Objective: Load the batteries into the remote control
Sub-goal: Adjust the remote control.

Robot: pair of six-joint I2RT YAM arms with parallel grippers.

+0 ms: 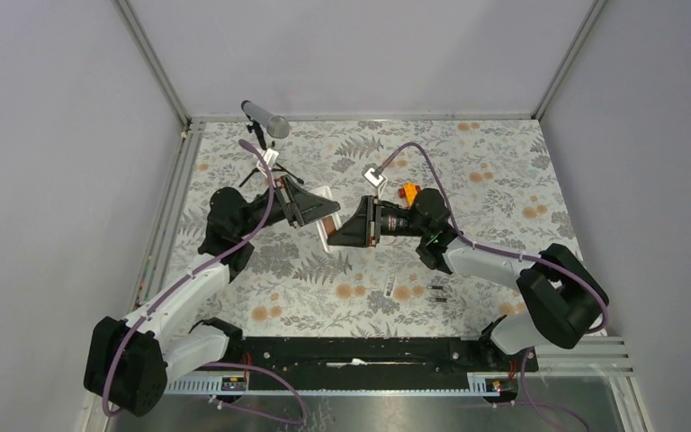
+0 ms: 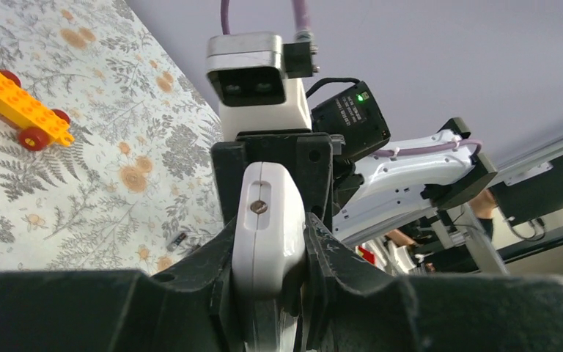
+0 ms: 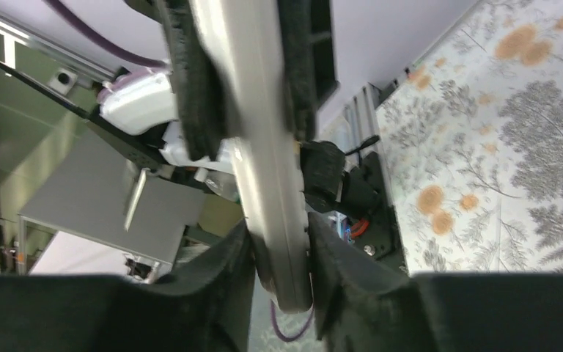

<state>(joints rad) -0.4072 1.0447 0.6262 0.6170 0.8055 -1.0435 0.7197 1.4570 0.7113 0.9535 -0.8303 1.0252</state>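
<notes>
The left claw [image 2: 270, 253] is clenching the remote [image 2: 267, 213] by its front and back faces and holding it up off the tabletop [image 1: 504, 171]. The right claw [image 3: 278, 249] is meeting it head-on, and its fingers [image 3: 238, 253] are, as far as I can see, pressing on the remote's other end, so both are grasping the 1 thing in mid-air between the arms. The 2 batteries [image 1: 436, 291] are lying on the tabletop near the right arm, well apart from the remote, with a small white piece [image 1: 402, 292] beside them. What is worrying me is 2 claws sharing 1 slim casing: any pull or twist by 1 against the other could be prying it loose and dropping it. The batteries are tiny and round, so a clumsy pinch could be sending them rolling.
</notes>
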